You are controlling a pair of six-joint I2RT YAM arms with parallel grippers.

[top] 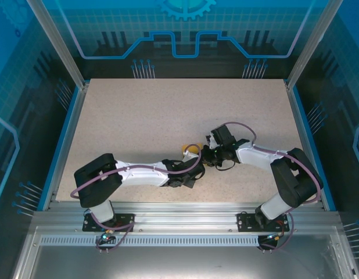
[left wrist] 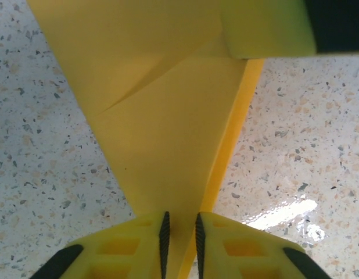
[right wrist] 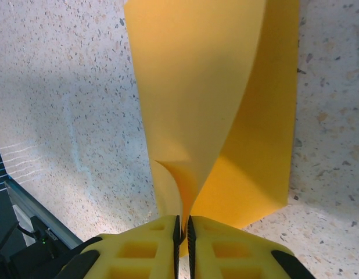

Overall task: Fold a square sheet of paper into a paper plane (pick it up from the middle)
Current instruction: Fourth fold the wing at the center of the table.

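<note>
Within the right tool (right wrist: 182, 221) the folded paper (right wrist: 191, 87) sits pinched.

Both arms reach to frame centre. Left gripper (left wrist: 180, 241) jaws stand slightly apart; right gripper (right wrist: 183, 238) pinches the paper (right wrist: 197, 104).

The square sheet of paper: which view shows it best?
Left wrist: the square sheet of paper spreads wide, a crease visible, tapering between the left fingers. Right wrist shows it curled, pinched by the right fingers. Top external: a small yellow patch between the arms.
</note>
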